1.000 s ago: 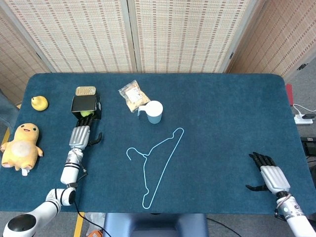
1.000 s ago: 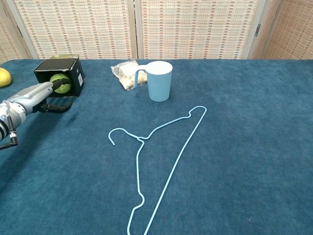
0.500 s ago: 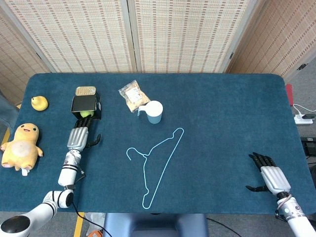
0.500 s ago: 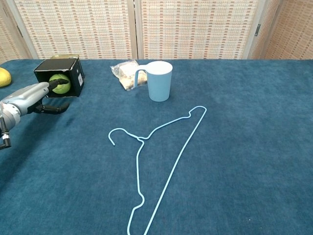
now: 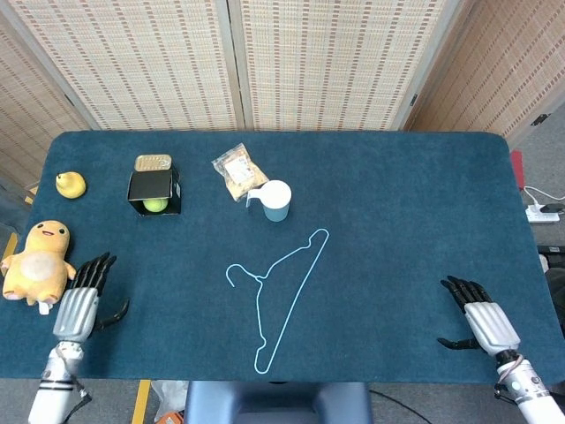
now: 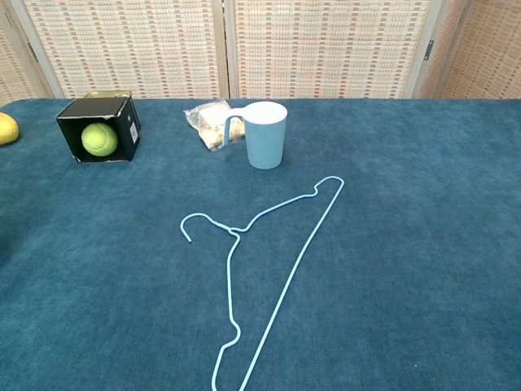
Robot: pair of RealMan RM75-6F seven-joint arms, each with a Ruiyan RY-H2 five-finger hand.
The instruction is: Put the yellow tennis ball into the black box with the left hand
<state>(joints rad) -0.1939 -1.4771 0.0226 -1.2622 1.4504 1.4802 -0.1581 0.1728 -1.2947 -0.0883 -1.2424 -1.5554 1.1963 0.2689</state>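
The yellow tennis ball (image 5: 155,205) (image 6: 99,139) sits inside the black box (image 5: 152,186) (image 6: 113,118), which lies on its side with its opening toward me at the table's back left. My left hand (image 5: 81,300) is low at the front left, far from the box, fingers spread and holding nothing. It shows only in the head view. My right hand (image 5: 481,320) rests at the front right of the table, fingers apart and empty.
A light blue cup (image 5: 275,200) (image 6: 265,134) and a snack bag (image 5: 237,170) (image 6: 211,124) stand behind a light blue wire hanger (image 5: 278,291) (image 6: 260,269). A yellow plush duck (image 5: 37,262), a small yellow toy (image 5: 71,184) and a tin (image 5: 153,162) lie at the left.
My left hand has let go of the ball inside the box and drawn back toward me to the front left edge, leaving the chest view. The right hand has barely moved.
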